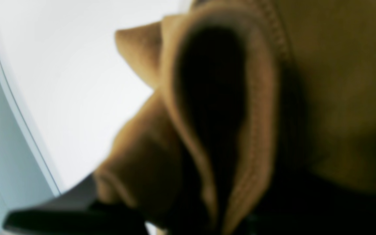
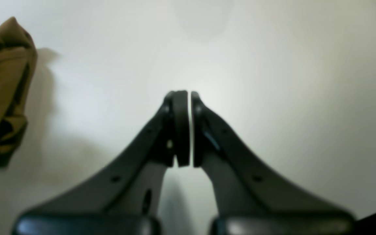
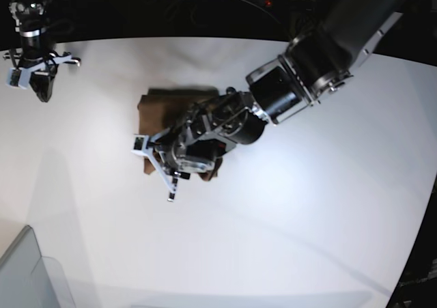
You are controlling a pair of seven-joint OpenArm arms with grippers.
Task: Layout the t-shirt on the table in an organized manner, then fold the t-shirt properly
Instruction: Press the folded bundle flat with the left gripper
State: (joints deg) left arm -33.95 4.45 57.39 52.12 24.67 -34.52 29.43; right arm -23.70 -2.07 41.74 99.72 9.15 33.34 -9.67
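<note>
In the base view the right gripper point(image 3: 41, 89) hangs at the far left over the bare white counter point(image 3: 307, 219), well apart from the shirt point(image 3: 160, 103). Its wrist view shows the two dark fingers point(image 2: 180, 127) pressed together with only a hairline of light between them, holding nothing, the counter plain below them and a bunched edge of the brown shirt at the left border. A clear grey bin point(image 3: 31, 274) sits at the near left corner. Further right, near the middle of the counter, the shirt lies as a compact brown bundle – its far edge shows as a flat, roughly straight band, while the rest is hidden under the left arm point(image 3: 300, 76), which reaches in from the far right. The left gripper point(image 3: 179, 159) is down on the near part of the bundle. Its wrist view is filled with blurred brown cloth – a ribbed, stitched hem loops around a dark hollow right against the lens, with the counter and its curved edge to the left. The fingers seem nearly closed with cloth between them, though blur hides the pinch itself.
</note>
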